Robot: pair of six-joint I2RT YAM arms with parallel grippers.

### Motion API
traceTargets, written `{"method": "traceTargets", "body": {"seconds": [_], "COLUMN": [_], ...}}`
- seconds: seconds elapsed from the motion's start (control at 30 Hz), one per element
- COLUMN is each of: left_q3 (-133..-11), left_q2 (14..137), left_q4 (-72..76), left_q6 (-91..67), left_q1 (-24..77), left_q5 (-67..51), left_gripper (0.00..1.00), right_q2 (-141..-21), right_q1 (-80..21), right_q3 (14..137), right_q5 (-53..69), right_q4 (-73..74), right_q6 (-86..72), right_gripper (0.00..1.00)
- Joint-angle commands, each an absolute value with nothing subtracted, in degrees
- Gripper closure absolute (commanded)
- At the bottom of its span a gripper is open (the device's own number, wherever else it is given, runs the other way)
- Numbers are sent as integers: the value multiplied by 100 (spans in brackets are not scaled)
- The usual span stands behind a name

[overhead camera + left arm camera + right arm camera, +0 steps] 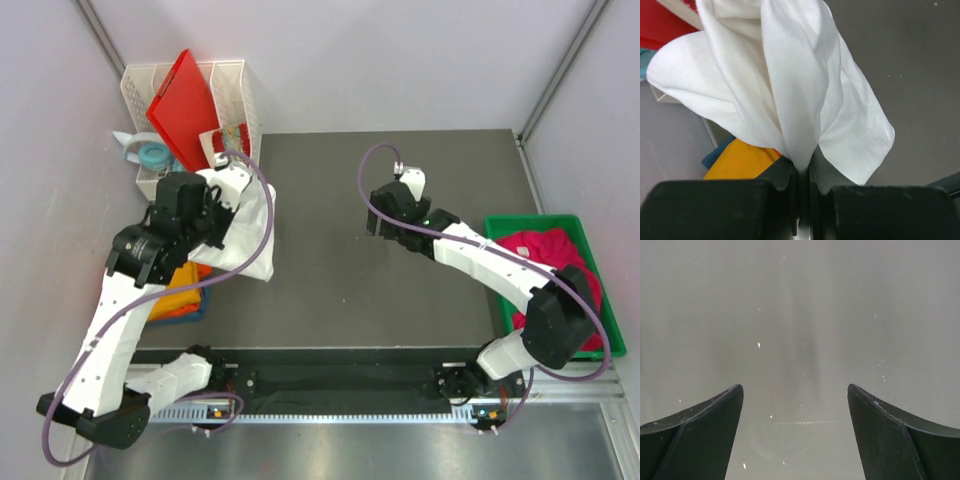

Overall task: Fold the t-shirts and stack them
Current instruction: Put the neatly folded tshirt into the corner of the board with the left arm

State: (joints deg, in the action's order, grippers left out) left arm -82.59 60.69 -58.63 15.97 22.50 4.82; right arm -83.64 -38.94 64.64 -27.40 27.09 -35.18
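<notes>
OP: Status, L side?

TECH: The left fingers (pixel 782 176) are pinched narrow on a bunched fold of the white t-shirt (pixel 790 85). Cloth fills the gap between them. Approx. position is the left part of the surface (pixel 340 290), in front of the white rack (pixel 238 85) that holds the red board (pixel 185 95).

OP: Orientation of the white t-shirt (pixel 248 235)?

TECH: In the top view its long axis runs far-to-near, angled slightly to the right. The gathered part is at the fingers on the left side, about midway. One free end spreads toward the near edge. In the wrist view the cloth fans out away from the fingers in twisted folds. Whether the low corner touches the surface: cannot tell.

OP: Other shirts?

TECH: The orange t-shirt (pixel 178 292) lies flat on the blue t-shirt (pixel 197 314) at the left edge, just beside the white one and partly under the arm. The magenta t-shirt (pixel 545 250) is crumpled in the green bin (pixel 497 228) on the right.

OP: R side?

TECH: The right fingers (pixel 705 432) are spread wide and hold nothing. They hang over bare surface, right of centre, well apart from the white t-shirt.
</notes>
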Motion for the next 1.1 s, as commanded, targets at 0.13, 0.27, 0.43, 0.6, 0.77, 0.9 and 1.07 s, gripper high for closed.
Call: {"method": "traceTargets", "body": {"seconds": [0.13, 0.27, 0.43, 0.6, 0.77, 0.9, 1.07], "left_q3": [-7814, -7226, -6470, -6100, -6309, -6495, -6548], "left_q2": [5214, 4756, 4527, 4535, 5167, 5685, 6248], "left_q4": [-6284, -6092, -5495, -4809, -4386, -4245, -4289], "left_q6": [1846, 1793, 1249, 1248, 1116, 1327, 1634], "left_q1": [2153, 2092, 1627, 908, -156, -1647, -3152], "left_q5": [1307, 1809, 2223, 1988, 951, -391, -1625], "left_gripper": [100, 100, 100, 100, 100, 100, 100], "right_q2": [-8306, -8271, -8288, -8218, -8139, -7981, -7998], "right_q1": [-4078, -4148, -4227, -4263, -4280, -4289, -4289], "right_q3": [6223, 6065, 5942, 5836, 5704, 5555, 5520], "right_q5": [-2690, -2681, -2681, -2733, -2821, -2892, -2962], "right_q4": [2391, 2294, 2285, 2320, 2417, 2479, 2505], "right_q6": [-3718, -3814, -3902, -3929, -3964, -3964, -3999], "right_gripper": [16, 15, 15, 15, 15, 15, 15]}}
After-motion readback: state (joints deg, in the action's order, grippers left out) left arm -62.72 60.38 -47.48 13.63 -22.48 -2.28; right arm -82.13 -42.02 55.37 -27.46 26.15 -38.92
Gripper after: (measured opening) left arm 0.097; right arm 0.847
